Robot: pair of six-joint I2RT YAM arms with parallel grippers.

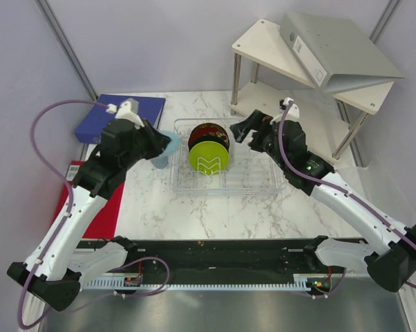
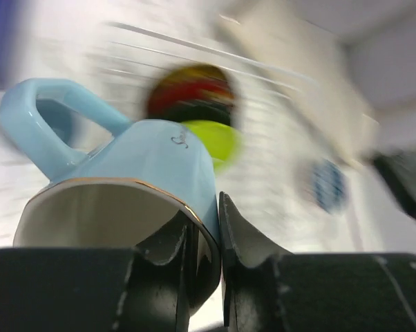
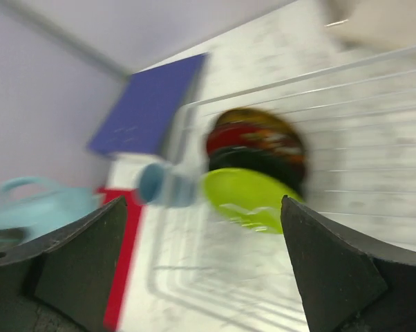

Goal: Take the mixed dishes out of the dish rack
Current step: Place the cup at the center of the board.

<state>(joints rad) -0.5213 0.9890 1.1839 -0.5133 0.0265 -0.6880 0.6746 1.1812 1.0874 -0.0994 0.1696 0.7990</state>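
Left fingers [image 2: 242, 242] clamp the rim of a blue cup [image 2: 153, 159] at the left end of the rack [image 1: 256, 181]; right fingers [image 3: 332, 256], spread apart, hover at its far side, right of the upright plates [image 1: 209, 158].

Claw [image 2: 206, 214] pinching rim, light blue cup [image 2: 153, 155] gripped

Dishes [image 3: 256, 142] behind the lime-green plate [image 3: 246, 197] are blurred, perhaps three.
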